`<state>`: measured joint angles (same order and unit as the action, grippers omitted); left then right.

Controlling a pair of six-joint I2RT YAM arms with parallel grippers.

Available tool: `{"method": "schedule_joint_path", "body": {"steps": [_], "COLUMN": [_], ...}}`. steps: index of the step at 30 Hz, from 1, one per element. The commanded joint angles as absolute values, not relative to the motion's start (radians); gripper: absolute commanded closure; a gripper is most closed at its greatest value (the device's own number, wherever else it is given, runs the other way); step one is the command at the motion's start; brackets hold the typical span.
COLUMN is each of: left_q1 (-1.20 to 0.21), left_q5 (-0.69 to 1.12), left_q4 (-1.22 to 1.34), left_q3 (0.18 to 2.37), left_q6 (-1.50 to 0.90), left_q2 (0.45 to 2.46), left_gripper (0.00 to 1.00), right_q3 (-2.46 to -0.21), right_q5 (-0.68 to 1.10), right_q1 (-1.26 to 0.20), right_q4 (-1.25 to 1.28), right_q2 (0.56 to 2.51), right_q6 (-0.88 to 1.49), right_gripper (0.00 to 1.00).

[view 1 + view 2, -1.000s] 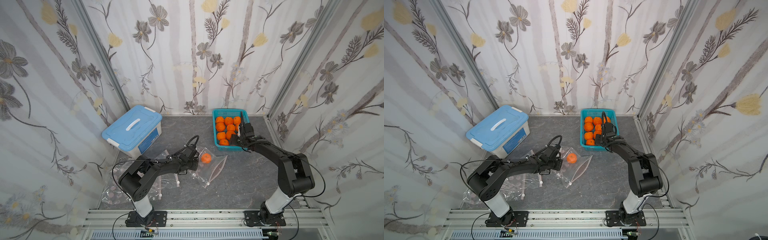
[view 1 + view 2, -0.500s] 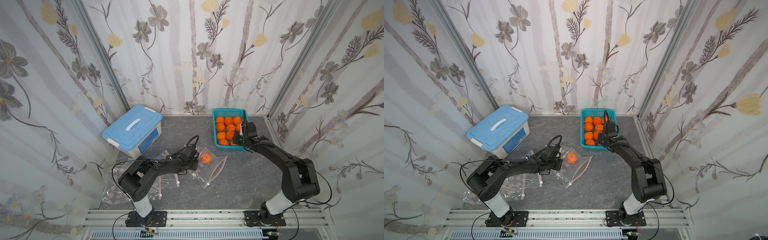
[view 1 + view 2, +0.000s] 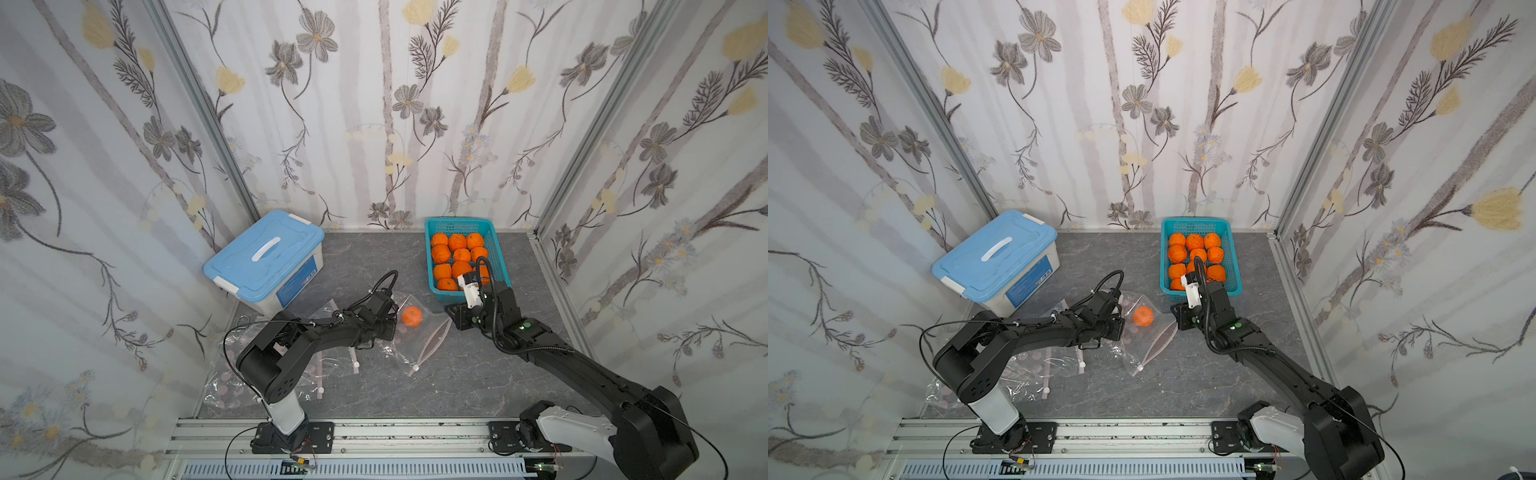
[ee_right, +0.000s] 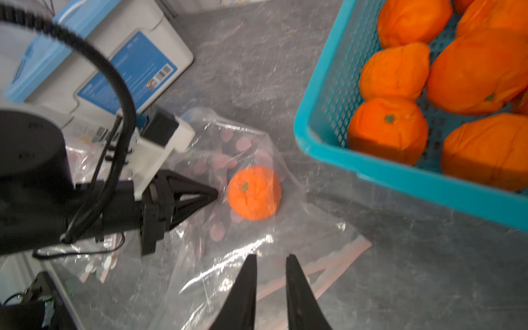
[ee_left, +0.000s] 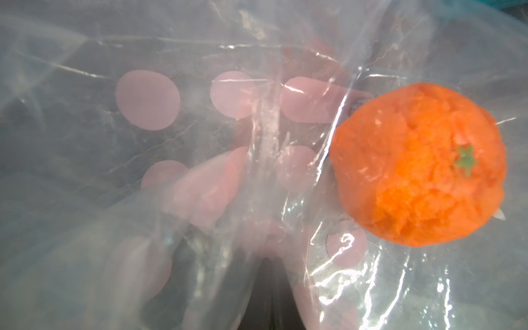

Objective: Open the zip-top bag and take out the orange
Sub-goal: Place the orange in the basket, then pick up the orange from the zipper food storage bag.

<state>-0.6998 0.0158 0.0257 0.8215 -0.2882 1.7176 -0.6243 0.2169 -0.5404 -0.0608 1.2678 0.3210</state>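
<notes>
Between the two arms on the grey table, the zip-top bag lies flat with the orange inside, toward the end away from the zip. The left gripper is pinched tight on the film just beside the fruit. That makes a good anchor, provided it holds the bag down rather than lifting it. The right gripper, empty with fingers a narrow gap apart, hangs over the bag near the zip strip, which looks partly parted. It likely needs to widen, enter low through the mouth and straddle the orange, which sits well ahead of its tips, under film.
</notes>
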Motion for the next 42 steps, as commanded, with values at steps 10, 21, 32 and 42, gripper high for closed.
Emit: {"method": "schedule_joint_path", "body": {"steps": [10,21,32,42], "left_q1": [-0.712,-0.714,-0.713,-0.713], "left_q5": [0.004,-0.008,0.001,0.021], "left_q4": [0.019,0.012,0.007,-0.088], "left_q3": [0.837,0.838,0.821,0.915], "left_q6": [-0.281,-0.276,-0.306,-0.381], "left_q2": [1.738,1.734,1.639,1.503], "left_gripper": [1.0,1.0,0.92,0.84], "right_q3": [-0.398,-0.479,-0.523,-0.532], "right_q5": [0.205,0.169,0.188,0.19], "right_q1": [-0.673,-0.677,-0.677,-0.678], "right_q4": [0.149,0.211,0.377,0.403], "right_q2": [1.199,1.405,1.642,1.671], "right_q6": [0.41,0.417,0.439,0.437], "right_gripper": [0.88,0.89,0.86,0.86]}}
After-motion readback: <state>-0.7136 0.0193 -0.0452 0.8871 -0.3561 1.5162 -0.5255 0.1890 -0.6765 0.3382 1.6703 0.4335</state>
